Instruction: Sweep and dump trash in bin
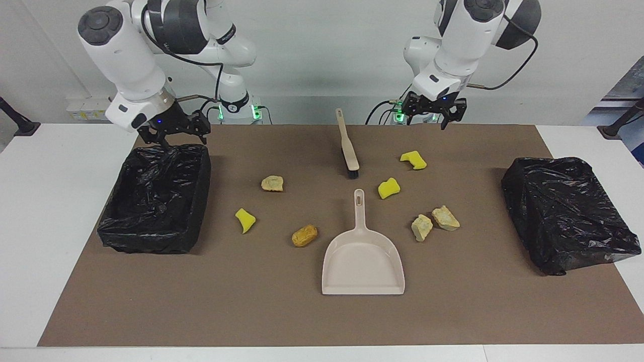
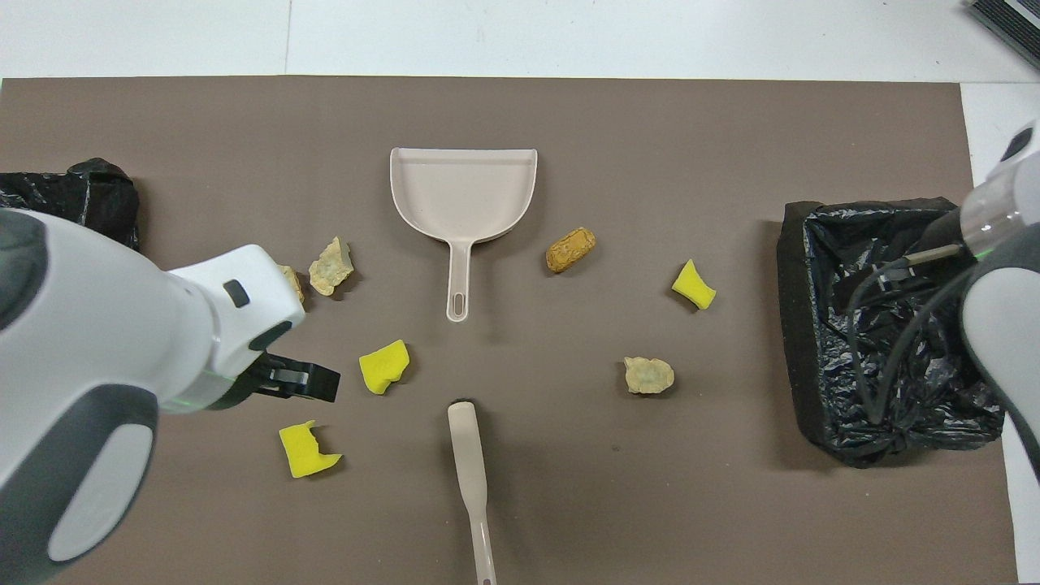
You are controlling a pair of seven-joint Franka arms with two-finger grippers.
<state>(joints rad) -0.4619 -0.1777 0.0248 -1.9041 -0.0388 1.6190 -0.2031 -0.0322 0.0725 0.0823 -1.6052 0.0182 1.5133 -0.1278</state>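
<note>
On the brown mat (image 1: 251, 311), seven scraps of trash, all lying loose and none between any fingers. Toward the left arm's end of the table: a first yellow sponge bit (image 1: 413, 160) closest to the robots, a second yellow bit (image 1: 389, 188) just beside the handle of the beige dustpan (image 1: 362, 261), then a tan chunk (image 1: 421, 227) and a paler tan chunk (image 1: 445, 217) side by side, touching or not cannot be told. Toward the right arm's end: a third tan chunk (image 1: 272, 183), a third yellow bit (image 1: 245, 219) and an orange-brown lump (image 1: 304, 235) near the pan's mouth. Between the two groups, the hand brush (image 1: 348, 146), flat on the mat with bristles toward the dustpan handle, nearer to the robots than the pan. Left gripper (image 1: 427, 116) up in the air over the robots' edge of the mat, high above the first yellow sponge bit but well clear of it, fingers spread wide, holding and touching nothing. Right gripper (image 1: 176, 138) high over the middle of the open bin (image 1: 156, 201) with the black liner, fingers also wide apart and empty. At the left arm's end, a second bin (image 1: 568, 213), wrapped over with black plastic.
</note>
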